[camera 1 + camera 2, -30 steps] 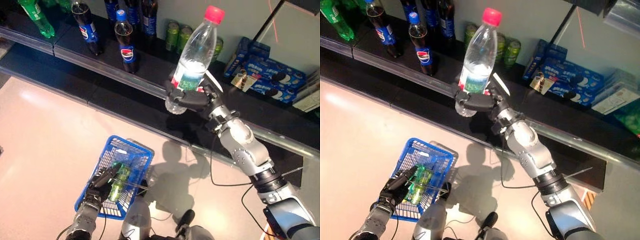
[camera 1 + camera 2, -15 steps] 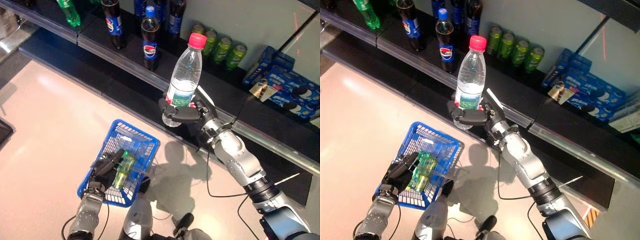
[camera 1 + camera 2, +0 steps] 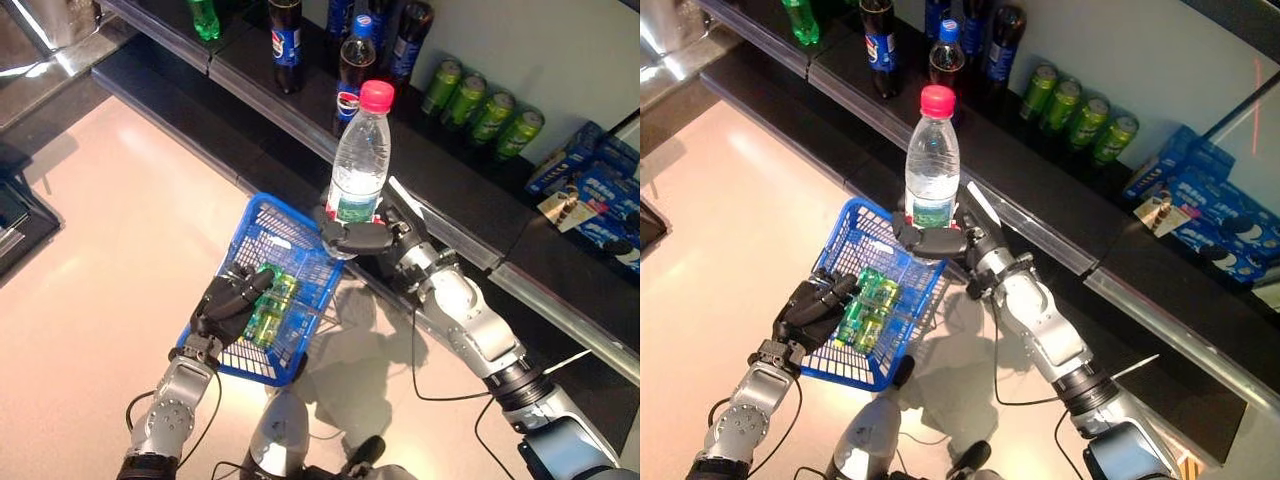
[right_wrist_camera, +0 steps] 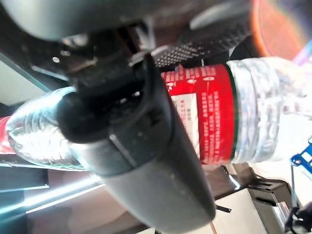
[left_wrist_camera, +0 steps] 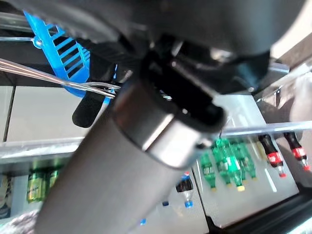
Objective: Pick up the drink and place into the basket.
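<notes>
Right hand [image 3: 362,237] gripping clear pink-capped bottle [image 3: 358,157]

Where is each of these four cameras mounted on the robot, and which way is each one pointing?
Left eye view: on the head, looking down at the blue basket held by the left hand, and both arms.
Right eye view: beside it on the head, same scene; the right hand holds the water bottle upright over the basket's rim.
Left wrist view: on the left wrist; the hand's bulk fills it, with basket and shelved bottles behind.
Right wrist view: on the right wrist, facing its fingers round the bottle.
Shared: both eye views show the basket and the bottle.
</notes>
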Motion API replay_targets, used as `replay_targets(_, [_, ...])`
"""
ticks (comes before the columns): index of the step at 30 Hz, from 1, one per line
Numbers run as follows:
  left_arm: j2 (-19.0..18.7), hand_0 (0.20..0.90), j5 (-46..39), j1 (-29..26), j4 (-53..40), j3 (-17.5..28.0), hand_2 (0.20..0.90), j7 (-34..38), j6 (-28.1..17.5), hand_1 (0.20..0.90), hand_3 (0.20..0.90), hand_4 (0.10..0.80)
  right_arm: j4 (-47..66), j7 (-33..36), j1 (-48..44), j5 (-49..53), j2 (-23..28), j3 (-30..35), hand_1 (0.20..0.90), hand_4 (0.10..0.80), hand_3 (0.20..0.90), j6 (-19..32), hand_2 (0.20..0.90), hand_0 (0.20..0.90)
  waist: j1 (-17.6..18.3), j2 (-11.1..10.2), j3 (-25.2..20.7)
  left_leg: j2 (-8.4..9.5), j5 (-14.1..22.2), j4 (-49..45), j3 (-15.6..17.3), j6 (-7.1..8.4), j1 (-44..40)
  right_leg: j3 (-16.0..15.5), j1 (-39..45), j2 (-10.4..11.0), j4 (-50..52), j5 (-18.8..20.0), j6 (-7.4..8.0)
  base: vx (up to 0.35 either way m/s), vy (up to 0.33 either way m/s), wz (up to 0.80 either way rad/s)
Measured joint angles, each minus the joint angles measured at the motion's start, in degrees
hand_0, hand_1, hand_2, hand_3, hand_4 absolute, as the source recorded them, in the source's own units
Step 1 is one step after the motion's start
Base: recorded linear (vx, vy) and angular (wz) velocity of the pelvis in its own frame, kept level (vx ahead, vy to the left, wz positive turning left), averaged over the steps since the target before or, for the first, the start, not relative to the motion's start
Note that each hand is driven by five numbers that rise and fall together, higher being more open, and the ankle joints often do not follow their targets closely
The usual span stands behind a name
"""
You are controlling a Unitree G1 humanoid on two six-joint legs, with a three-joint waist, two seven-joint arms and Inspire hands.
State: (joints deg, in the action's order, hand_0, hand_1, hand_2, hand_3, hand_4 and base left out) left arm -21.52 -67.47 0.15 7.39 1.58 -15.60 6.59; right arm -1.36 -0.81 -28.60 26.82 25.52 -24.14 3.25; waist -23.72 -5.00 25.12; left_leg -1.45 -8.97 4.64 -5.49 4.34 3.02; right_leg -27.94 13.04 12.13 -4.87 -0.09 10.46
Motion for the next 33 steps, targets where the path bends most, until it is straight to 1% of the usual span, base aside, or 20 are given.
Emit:
replay_targets(4, [-2.2,0.300,0.0,0.1,-2.4,-0.6,0.300,0.0,1.6,0.300,0.200,0.100,0.0,0.4,0.1,-1.9,0.0,-0.1,0.300,0.100,0.200,0.0,0.300,0.300,-1.0,0.0,0.0,0.01,0.0,0.0,-0.1,0.02,0.0,0.0,0.1,0.0,0.0,0.0,0.05,0.028,0.013,0.01])
replay_targets(12, [-4.0,0.300,0.0,1.0,-8.8,-0.8,0.300,-0.3,2.7,0.300,0.200,0.100,0.0,0.6,0.1,-3.2,0.1,-1.5,0.300,0.100,0.200,0.1,0.300,0.300,-1.5,0.0,0.0,0.04,-0.1,0.0,-0.3,0.13,0.0,0.0,0.2,0.0,0.0,-0.2,0.27,0.000,0.000,0.00])
replay_targets(19, [-4.7,0.300,0.0,1.6,-12.6,-1.3,0.300,-2.8,3.9,0.300,0.200,0.100,0.0,0.6,0.1,-4.6,0.2,-3.1,0.300,0.100,0.200,0.3,0.300,0.300,-1.8,0.0,0.0,0.10,-0.2,0.0,-0.5,0.17,0.1,0.0,0.2,0.0,0.0,-0.2,0.27,0.000,0.000,0.00])
replay_targets(25, [-5.5,0.300,0.0,1.6,-15.4,-3.2,0.300,-4.6,4.8,0.300,0.200,0.100,-0.1,0.6,0.1,-7.3,0.5,-4.2,0.300,0.100,0.200,0.8,0.300,0.300,-2.5,0.0,0.0,0.21,-0.2,0.0,-1.0,0.15,0.1,-0.1,0.4,0.0,0.0,-0.4,0.36,0.003,-0.002,0.01])
replay_targets(28, [-6.1,0.300,0.0,1.6,-15.7,-3.2,0.300,-6.2,5.5,0.300,0.200,0.100,-0.4,0.6,0.1,-9.3,0.5,-4.6,0.300,0.100,0.200,0.8,0.300,0.300,-2.5,0.0,0.0,0.31,-0.2,0.0,-1.3,0.20,0.1,-0.2,0.7,0.0,0.0,-0.7,0.43,0.004,-0.005,0.08])
replay_targets(33, [-6.6,0.300,0.0,1.6,-17.6,-3.3,0.300,-6.4,5.6,0.300,0.200,0.100,-1.3,0.7,0.2,-11.6,0.5,-6.4,0.300,0.100,0.200,1.3,0.300,0.300,-2.8,0.0,0.0,0.33,-0.3,0.0,-1.5,0.24,0.1,-0.2,0.8,0.0,0.0,-0.8,0.42,0.000,-0.001,0.01])
